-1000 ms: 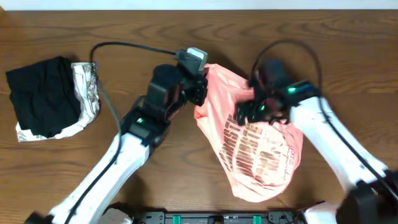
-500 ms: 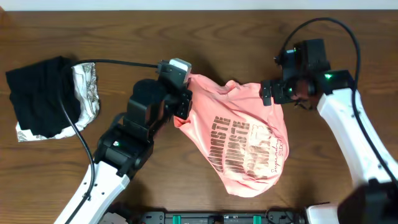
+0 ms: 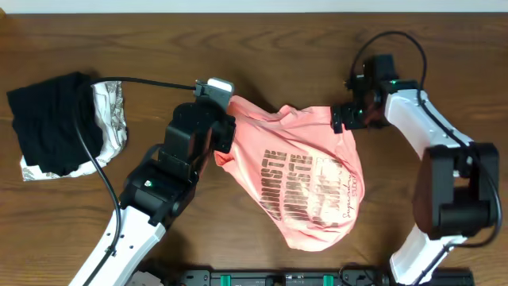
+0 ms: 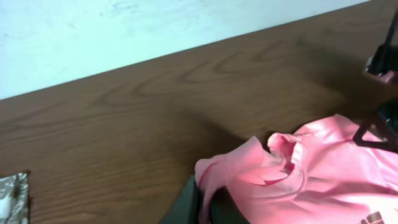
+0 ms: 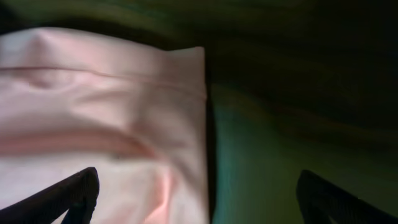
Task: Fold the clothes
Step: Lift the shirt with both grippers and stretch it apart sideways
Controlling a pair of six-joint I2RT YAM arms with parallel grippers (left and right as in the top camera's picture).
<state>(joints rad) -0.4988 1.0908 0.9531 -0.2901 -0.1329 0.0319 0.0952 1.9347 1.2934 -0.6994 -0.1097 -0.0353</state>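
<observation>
Your left gripper (image 3: 225,133), arm angling in from the near-left, is clamped tight on a bunched fold of the salmon-pink T-shirt (image 3: 305,179), which lies crumpled at the centre of the table (image 3: 262,48), lettering up. Your right gripper (image 3: 344,119) hovers at the shirt's far-right corner, jaws spread wide, gripping nothing. The black garment (image 3: 48,119) and silvery cloth (image 3: 113,111) sit stacked together at left. Only the right wrist view shows the stitched hem (image 5: 124,79) between those jaws.

black garment (image 3: 49,121) — folded | silvery cloth (image 3: 112,115) (under it, touching) | wooden table (image 3: 63,214)
</observation>
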